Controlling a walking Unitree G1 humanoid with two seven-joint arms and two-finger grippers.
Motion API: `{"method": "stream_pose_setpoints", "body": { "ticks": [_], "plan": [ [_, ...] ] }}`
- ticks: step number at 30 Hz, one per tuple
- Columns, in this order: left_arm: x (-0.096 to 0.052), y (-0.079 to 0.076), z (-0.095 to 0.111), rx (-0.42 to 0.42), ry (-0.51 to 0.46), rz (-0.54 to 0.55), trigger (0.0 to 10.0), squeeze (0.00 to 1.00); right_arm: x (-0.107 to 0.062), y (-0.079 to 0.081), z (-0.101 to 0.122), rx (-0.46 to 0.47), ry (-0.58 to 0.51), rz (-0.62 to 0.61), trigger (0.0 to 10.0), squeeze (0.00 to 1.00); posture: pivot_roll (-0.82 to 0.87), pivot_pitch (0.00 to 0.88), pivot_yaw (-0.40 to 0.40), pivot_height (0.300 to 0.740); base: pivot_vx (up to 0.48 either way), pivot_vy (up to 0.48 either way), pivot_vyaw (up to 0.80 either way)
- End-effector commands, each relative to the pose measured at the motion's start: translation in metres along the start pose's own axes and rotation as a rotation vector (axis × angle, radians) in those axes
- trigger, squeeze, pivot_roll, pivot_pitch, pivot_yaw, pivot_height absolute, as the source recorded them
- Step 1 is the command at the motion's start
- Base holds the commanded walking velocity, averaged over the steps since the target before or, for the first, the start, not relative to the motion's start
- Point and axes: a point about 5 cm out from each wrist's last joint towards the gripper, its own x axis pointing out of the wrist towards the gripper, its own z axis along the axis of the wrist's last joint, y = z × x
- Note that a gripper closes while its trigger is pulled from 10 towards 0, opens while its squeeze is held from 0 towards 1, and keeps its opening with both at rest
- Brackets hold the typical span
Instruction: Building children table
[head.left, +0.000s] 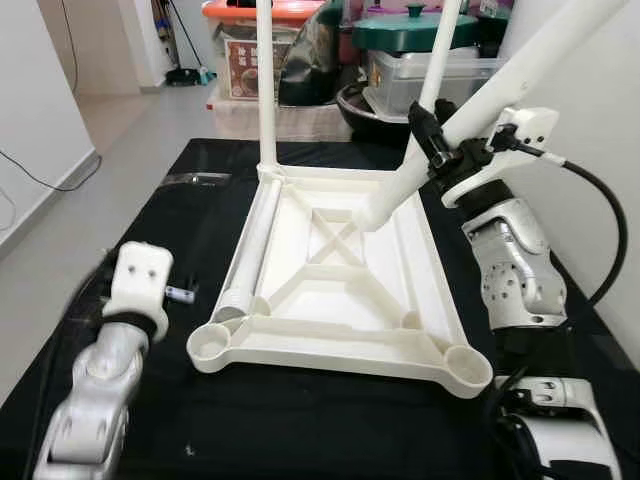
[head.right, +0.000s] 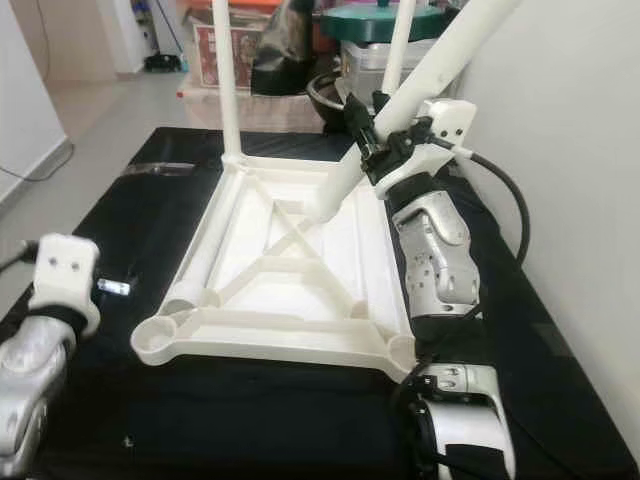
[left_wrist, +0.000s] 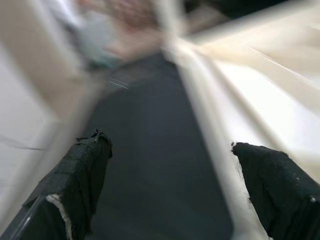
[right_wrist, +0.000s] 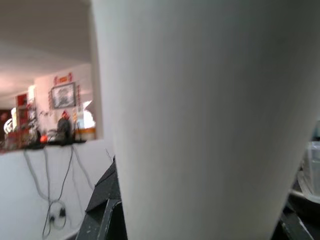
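The tabletop (head.left: 330, 300) under me is white moulded plastic, smooth with a soft sheen, and its ribs catch the light. The leg (head.left: 480, 110) in my right gripper (head.left: 440, 140) is the same smooth plastic, nearly matt up close. It all lies on a black cloth (head.left: 150, 230), matt and slightly creased. My arms (head.left: 515, 265) are brushed silver metal with white plastic caps. My left fingers (left_wrist: 82, 175) look black, rough and frayed at the edges

looks like someone's home, kind of a storage corner; clear plastic bins (head.left: 425, 72) stacked by the wall, a green lidded pot (head.left: 415, 30) on top, tiled floor (head.left: 130, 130) leading off to a doorway; framed picture (right_wrist: 63, 95) hanging on a white wall
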Motion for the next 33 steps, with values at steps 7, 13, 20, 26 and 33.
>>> {"method": "stream_pose_setpoints", "body": {
  "ticks": [7,13,20,26,33],
  "plan": [
    [-0.004,-0.016,-0.002,0.020,-0.004,-0.079,10.0,0.00,0.010,0.017,0.009,0.005,0.023,0.213,0.0,0.00,0.07,0.000,-0.031,0.740,0.000,0.000,0.00],
    [-0.010,-0.025,0.000,-0.002,-0.028,-0.132,10.0,0.00,0.008,0.020,0.000,-0.009,0.060,0.249,0.0,0.00,0.07,0.000,-0.033,0.740,0.000,0.000,0.00],
    [-0.013,-0.031,0.000,0.035,-0.048,-0.150,10.0,0.00,0.004,0.018,-0.007,-0.007,0.086,0.201,0.0,0.00,0.07,0.000,-0.029,0.740,0.000,0.000,0.00],
    [-0.015,-0.031,0.003,-0.046,-0.058,-0.157,10.0,0.00,-0.001,0.019,-0.014,0.018,0.100,0.162,0.0,0.00,0.07,0.000,-0.024,0.740,0.000,0.000,0.00],
    [-0.013,-0.030,0.006,-0.059,-0.086,-0.152,10.0,0.00,-0.011,0.022,-0.023,0.051,0.092,0.089,0.0,0.00,0.07,0.000,-0.007,0.740,0.000,0.000,0.00]
  ]
}}
